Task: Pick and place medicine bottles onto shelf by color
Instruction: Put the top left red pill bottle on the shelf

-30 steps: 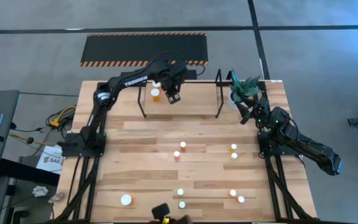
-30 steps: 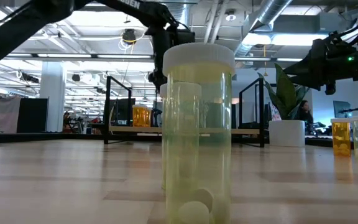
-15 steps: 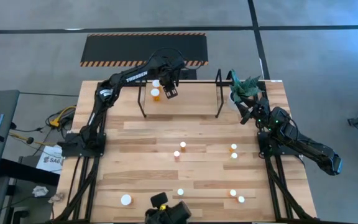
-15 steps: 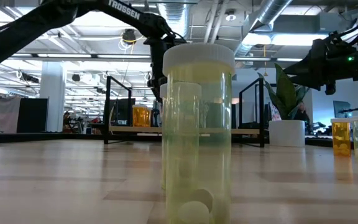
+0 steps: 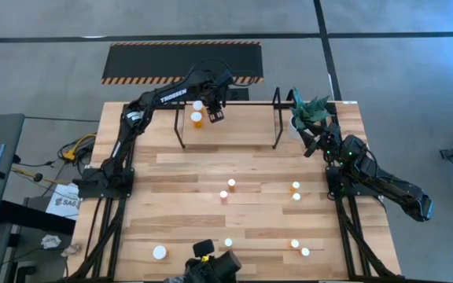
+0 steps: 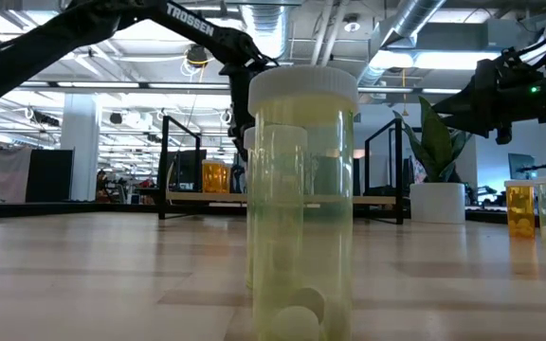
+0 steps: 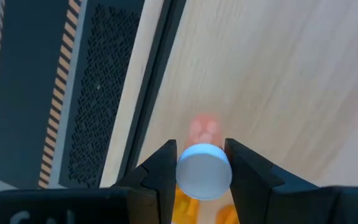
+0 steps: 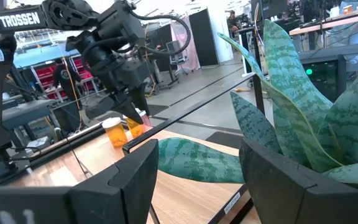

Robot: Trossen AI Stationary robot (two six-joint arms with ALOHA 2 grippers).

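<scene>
The shelf (image 5: pixel 226 130) of black bars with a wood floor stands at the table's far edge. An orange medicine bottle (image 5: pixel 197 119) and another white-capped one (image 5: pixel 197 104) stand on its left part. My left gripper (image 5: pixel 215 114) hangs over the shelf floor just right of them, shut on a white-capped, reddish bottle (image 7: pixel 204 171). My right gripper (image 5: pixel 317 141) waits open and empty beside the plant at the far right. Several small bottles (image 5: pixel 231 184) stand loose on the table. Two pale bottles (image 6: pixel 301 199) fill the low view. My left gripper pinches the bottle's white cap (image 7: pixel 194 180) between its two fingers, one on each side. The fingers (image 7: pixel 161 171) come from above, pointing down. The bottle stands upright under them, its reddish body (image 7: pixel 202 129) below the cap. Whether its base rests on the shelf floor I cannot tell.
A white pot with a green plant (image 5: pixel 309 114) stands just right of the shelf. Bottles stand in pairs at the middle (image 5: pixel 223 196), right (image 5: pixel 296 191) and near edge (image 5: pixel 300 248); a larger white cap (image 5: pixel 159 252) is at the near left. A black camera (image 5: pixel 211 267) sits at the near edge.
My left gripper has gone a little toward the table's far edge over the shelf's left part, staying shut on the bottle. The black camera at the near edge has come further into the high view.
</scene>
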